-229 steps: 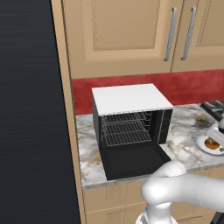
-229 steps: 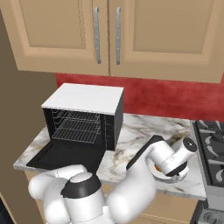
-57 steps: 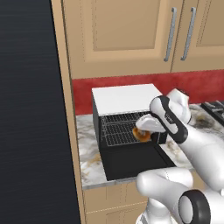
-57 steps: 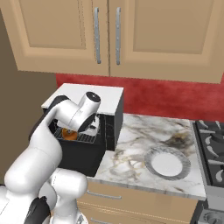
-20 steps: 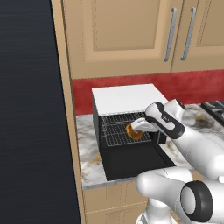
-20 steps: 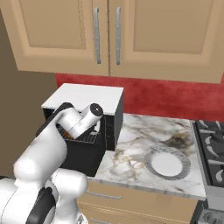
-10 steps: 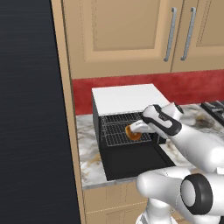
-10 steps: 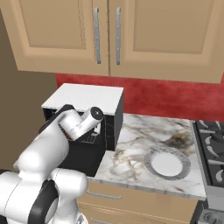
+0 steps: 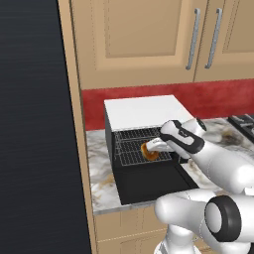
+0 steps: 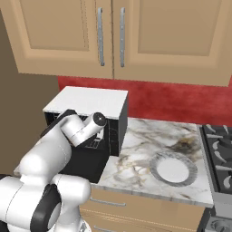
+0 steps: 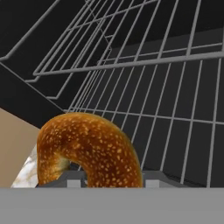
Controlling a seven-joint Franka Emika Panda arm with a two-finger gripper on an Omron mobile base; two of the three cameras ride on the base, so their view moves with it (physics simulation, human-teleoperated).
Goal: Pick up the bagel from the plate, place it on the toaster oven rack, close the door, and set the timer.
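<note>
My gripper [image 9: 152,147] is shut on the golden-brown bagel [image 9: 150,151], holding it at the open front of the black toaster oven [image 9: 141,106]. In the hand view the bagel [image 11: 89,148] stands on edge between my fingertips [image 11: 156,179], just above the silver wire rack [image 11: 175,111]; whether it touches the wires I cannot tell. The door [image 9: 149,183] lies folded down flat in front of the oven. The round plate [image 10: 171,169] sits bare on the marble counter to the right of the oven. My fingers reach into the oven mouth.
Wooden wall cabinets [image 10: 113,36] hang above the oven. A stove with burners [image 10: 220,154] borders the counter at the right. A tall dark panel [image 9: 30,124] stands left of the oven. A second wire shelf [image 11: 131,52] runs above the bagel inside the oven.
The hand has carried the bagel to the left and deeper into the oven mouth, closer over the rack. The plate and the door have not moved.
</note>
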